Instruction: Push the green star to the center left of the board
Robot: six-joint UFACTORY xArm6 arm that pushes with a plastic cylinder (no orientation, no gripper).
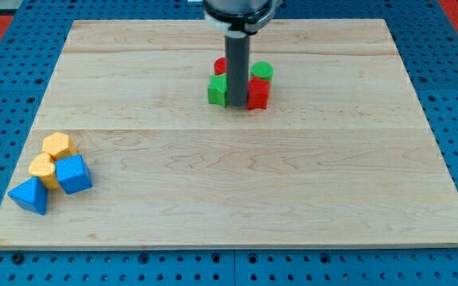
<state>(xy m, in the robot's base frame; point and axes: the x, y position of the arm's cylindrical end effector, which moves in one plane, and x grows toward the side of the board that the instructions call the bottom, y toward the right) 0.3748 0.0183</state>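
My dark rod comes down from the view's top centre and my tip [238,106] rests on the board inside a tight cluster of blocks. A green block [217,90], seemingly the star, touches the rod on its left. A red block [258,94] touches it on the right. A rounded green block [262,71] sits behind the red one. Another red block [220,65] peeks out behind the rod at the upper left, mostly hidden.
The wooden board [237,183] lies on a blue pegboard. At its lower left corner stand two yellow blocks [57,145] [43,168], a blue cube-like block [73,174] and a blue triangular block [29,195], all close together.
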